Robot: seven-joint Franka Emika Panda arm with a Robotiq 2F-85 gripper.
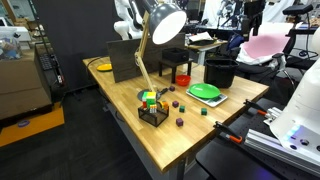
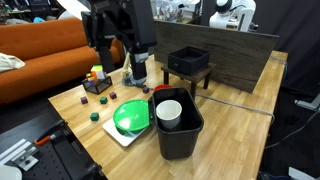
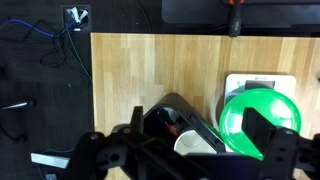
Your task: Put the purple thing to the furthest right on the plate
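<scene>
Bright grn plate point(image 2: 130, 118), blk bucket point(image 2: 182, 138)

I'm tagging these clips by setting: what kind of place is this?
Most likely a robotics lab: what looks like another white robot stands in the background, loose cables trail on the floor beside the wooden table, and an orange couch sits nearby.

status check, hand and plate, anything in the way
hand open, empty, high over the table. plate bare, small purple blocks lying off it, none picked yet. black bucket stands right beside the plate.
</scene>
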